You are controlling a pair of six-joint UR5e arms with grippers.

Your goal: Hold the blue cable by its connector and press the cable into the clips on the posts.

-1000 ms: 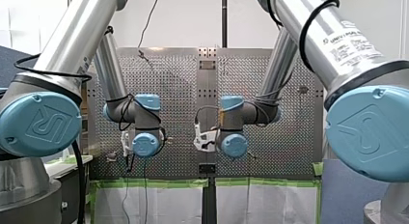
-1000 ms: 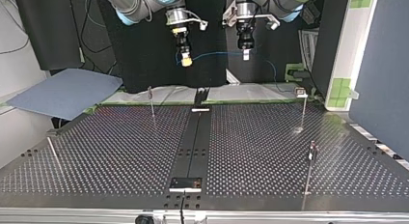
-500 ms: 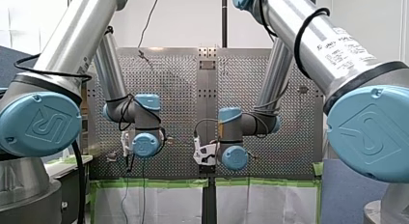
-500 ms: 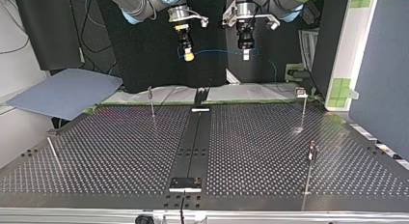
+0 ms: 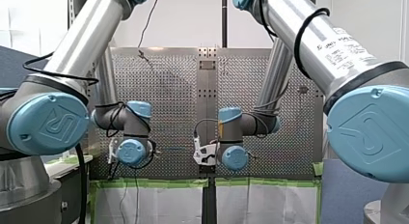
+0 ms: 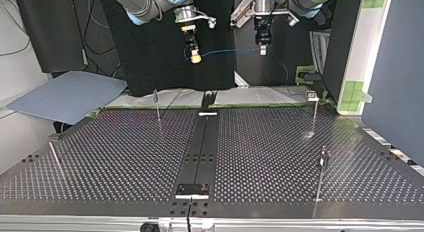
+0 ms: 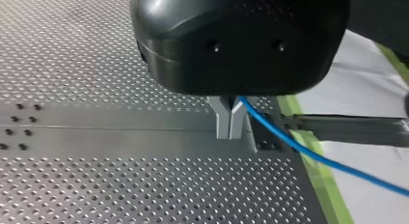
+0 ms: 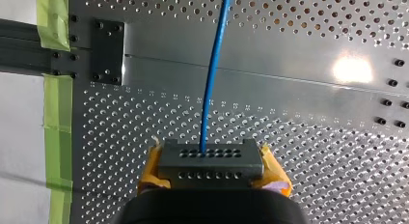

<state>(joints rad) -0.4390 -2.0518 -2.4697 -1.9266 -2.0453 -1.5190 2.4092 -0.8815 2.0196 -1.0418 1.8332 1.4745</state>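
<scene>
Compared with 0.5 s ago, my left arm (image 5: 82,45) has swung toward the front view's left. It has carried my left gripper (image 6: 263,51) further from my right gripper (image 6: 195,57), so the blue cable (image 6: 225,52) strung between the 2 sets of jaws now spans a wider gap; my right arm (image 5: 308,40) has stayed put. Well below both sets of jaws lies the perforated table (image 6: 125,162). On my left gripper the metal fingers (image 7: 224,122) are pressed together, and the cable comes out right beside them near their root, then runs off to one side over green tape (image 7: 318,180). On my right gripper the yellow pads (image 8: 152,166) are closed on a dark block (image 8: 211,162). The cable runs straight ahead from the block's middle; I cannot tell whether that block is the connector. 4 thin posts (image 6: 158,109) stand on the table, well apart from the jaws, and the cable's far stretch runs down to the top of one of them. Small clips (image 6: 312,95) top the 2 posts nearest the jaws.
</scene>
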